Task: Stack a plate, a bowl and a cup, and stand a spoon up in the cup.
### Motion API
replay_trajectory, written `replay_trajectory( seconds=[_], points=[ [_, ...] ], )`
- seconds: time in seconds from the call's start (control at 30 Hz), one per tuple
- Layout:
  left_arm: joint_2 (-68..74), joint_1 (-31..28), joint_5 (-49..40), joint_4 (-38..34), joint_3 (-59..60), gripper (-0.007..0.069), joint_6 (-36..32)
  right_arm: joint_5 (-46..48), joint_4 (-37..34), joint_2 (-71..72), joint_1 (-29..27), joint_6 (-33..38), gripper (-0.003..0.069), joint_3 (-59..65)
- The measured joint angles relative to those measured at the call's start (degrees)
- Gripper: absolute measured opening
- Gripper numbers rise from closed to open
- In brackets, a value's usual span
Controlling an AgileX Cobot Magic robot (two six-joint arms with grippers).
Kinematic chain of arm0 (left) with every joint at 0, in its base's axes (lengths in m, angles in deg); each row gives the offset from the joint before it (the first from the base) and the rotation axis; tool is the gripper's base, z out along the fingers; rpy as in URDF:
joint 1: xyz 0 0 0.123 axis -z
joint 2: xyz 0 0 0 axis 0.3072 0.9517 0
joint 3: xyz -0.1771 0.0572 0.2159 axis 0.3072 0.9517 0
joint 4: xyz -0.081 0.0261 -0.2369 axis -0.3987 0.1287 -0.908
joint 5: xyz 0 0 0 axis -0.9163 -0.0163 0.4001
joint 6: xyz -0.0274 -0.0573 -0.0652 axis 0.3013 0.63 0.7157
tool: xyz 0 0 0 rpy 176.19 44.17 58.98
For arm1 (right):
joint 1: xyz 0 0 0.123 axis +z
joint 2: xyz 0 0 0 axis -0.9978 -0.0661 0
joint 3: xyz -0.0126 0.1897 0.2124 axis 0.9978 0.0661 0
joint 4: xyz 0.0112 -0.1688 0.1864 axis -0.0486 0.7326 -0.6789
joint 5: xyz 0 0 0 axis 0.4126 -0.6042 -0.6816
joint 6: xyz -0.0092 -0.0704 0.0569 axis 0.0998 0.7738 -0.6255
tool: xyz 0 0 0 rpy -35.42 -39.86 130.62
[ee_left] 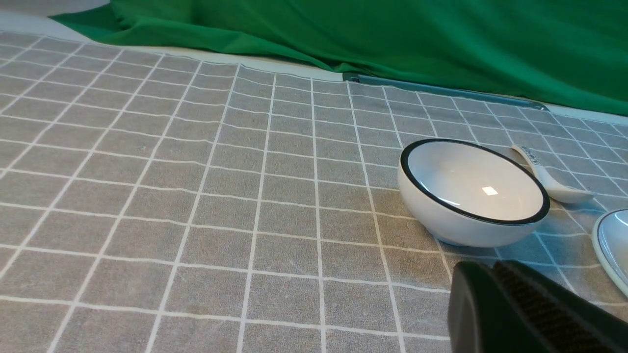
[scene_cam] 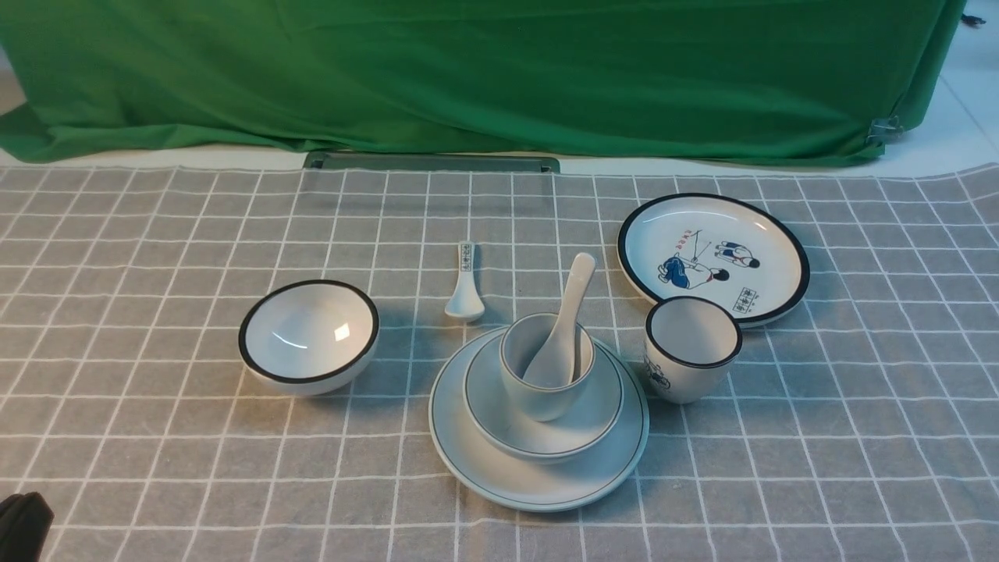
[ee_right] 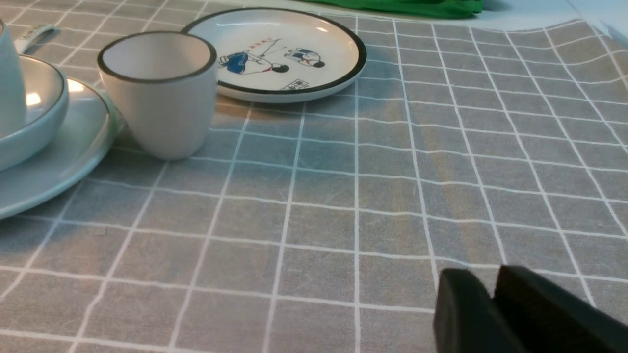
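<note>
The pale plate (scene_cam: 538, 480) lies on the cloth at front centre. The plain bowl (scene_cam: 581, 421) sits in it and the plain cup (scene_cam: 538, 394) stands in the bowl. The white spoon (scene_cam: 563, 324) leans in the cup, handle up and to the right. The right wrist view shows the edges of the plate (ee_right: 64, 162), bowl (ee_right: 44, 117) and cup (ee_right: 10, 83). My left gripper (ee_left: 490, 267) is shut and empty, well above the cloth, short of the black-rimmed bowl. My right gripper (ee_right: 488, 279) hangs over bare cloth right of the stack, a narrow gap between its tips, holding nothing.
A black-rimmed bowl (scene_cam: 309, 334) sits left of the stack, with a small marked spoon (scene_cam: 465, 285) behind it. A black-rimmed cup (scene_cam: 691, 347) stands close to the plate's right edge, and a cartoon plate (scene_cam: 714, 254) lies behind it. Green cloth covers the back.
</note>
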Motion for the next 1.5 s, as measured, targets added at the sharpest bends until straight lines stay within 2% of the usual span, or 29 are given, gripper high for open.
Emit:
replay_trajectory(
  seconds=[1.5],
  points=[
    [0.0, 0.0, 0.0, 0.0, 0.0, 0.0013, 0.0, 0.0, 0.0, 0.0, 0.0, 0.0, 0.0216, 0.0]
  ],
)
